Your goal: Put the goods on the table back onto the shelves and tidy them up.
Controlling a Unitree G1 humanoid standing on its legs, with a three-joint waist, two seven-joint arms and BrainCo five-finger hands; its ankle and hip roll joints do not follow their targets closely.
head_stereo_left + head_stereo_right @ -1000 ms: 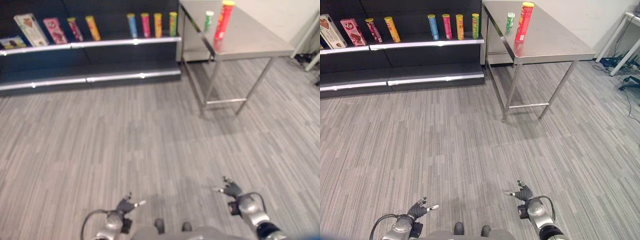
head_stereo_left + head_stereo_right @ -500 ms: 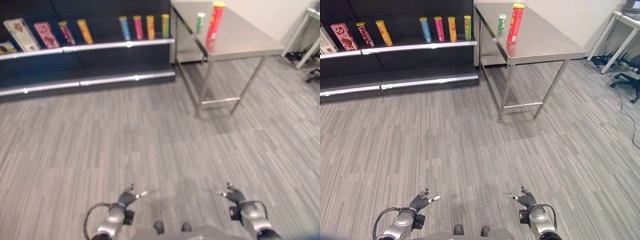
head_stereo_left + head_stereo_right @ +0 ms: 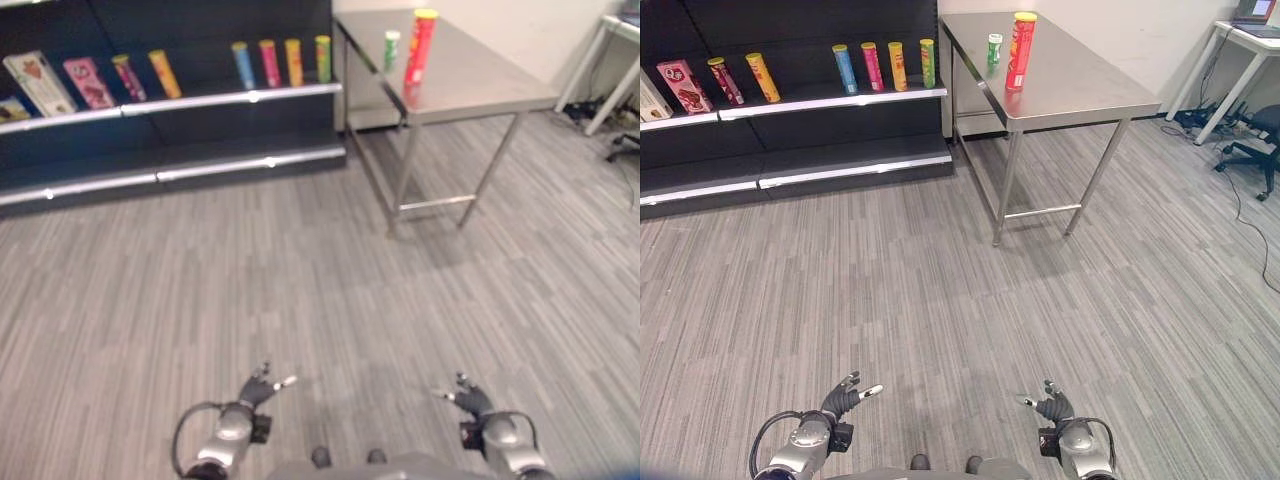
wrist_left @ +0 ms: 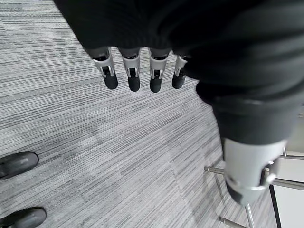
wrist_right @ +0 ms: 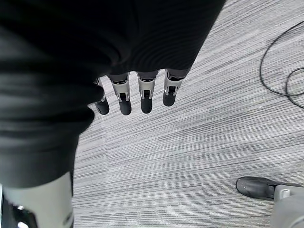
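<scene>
On the steel table (image 3: 1080, 85) at the far right stand a tall red tube with a yellow lid (image 3: 1019, 51) and a small green can (image 3: 994, 49). The dark shelves (image 3: 790, 105) at the far left carry several upright tubes (image 3: 872, 65) and three boxes (image 3: 62, 82). My left hand (image 3: 843, 402) and right hand (image 3: 1054, 408) hang low near the bottom edge of the view, far from the table. Each is open with relaxed fingers (image 4: 133, 76) and fingers (image 5: 146, 98) hold nothing, only grey floor beyond them.
Grey plank floor (image 3: 940, 290) stretches between me and the shelves. A lower shelf board (image 3: 800, 165) holds nothing. A white desk (image 3: 1240, 45) and an office chair (image 3: 1260, 140) stand at the far right, with cables on the floor there.
The whole picture has shifted as the camera moved: shelves and table now sit further left in view. Both hands stay low and open.
</scene>
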